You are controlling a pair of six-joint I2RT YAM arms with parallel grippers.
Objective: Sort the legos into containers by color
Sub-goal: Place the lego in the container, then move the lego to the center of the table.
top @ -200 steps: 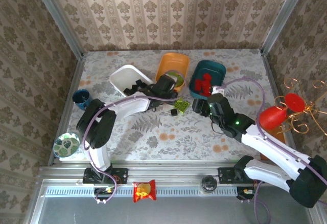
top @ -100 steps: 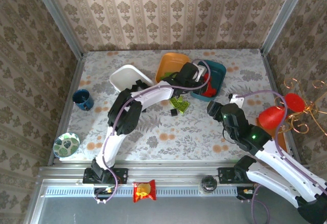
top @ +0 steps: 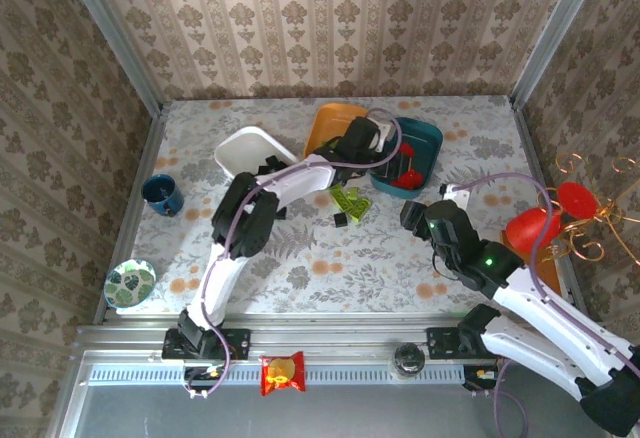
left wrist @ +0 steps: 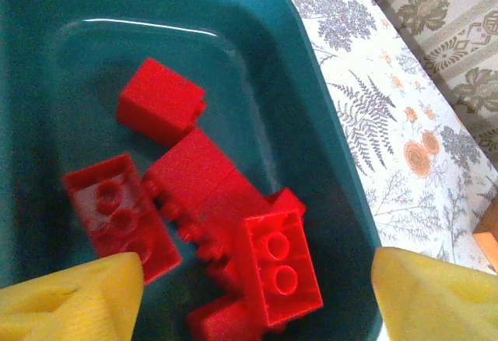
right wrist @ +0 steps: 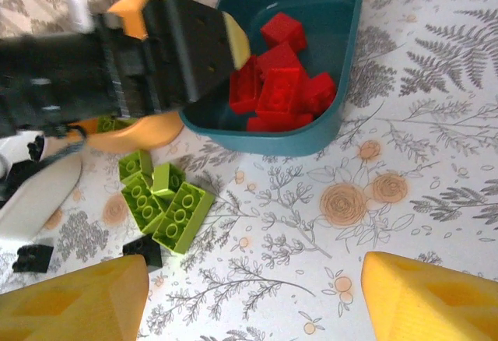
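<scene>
Left claw (left wrist: 253,298) wide apart, empty, above teal tray (left wrist: 261,100) with red legos (left wrist: 198,181); right claw (right wrist: 253,302) wide too, near that tray, lime legos (right wrist: 167,201) beside tray on surface (right wrist: 436,162).

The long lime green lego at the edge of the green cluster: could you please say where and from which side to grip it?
Probably from straight above, pinching its two long sides at mid-length. The long lime green lego lies flat, studs up; one long side faces bare table, the other crowds a neighbouring green lego.

Floral table (top: 300,258) bearing trays (top: 236,144), bricks (top: 350,202)
</scene>
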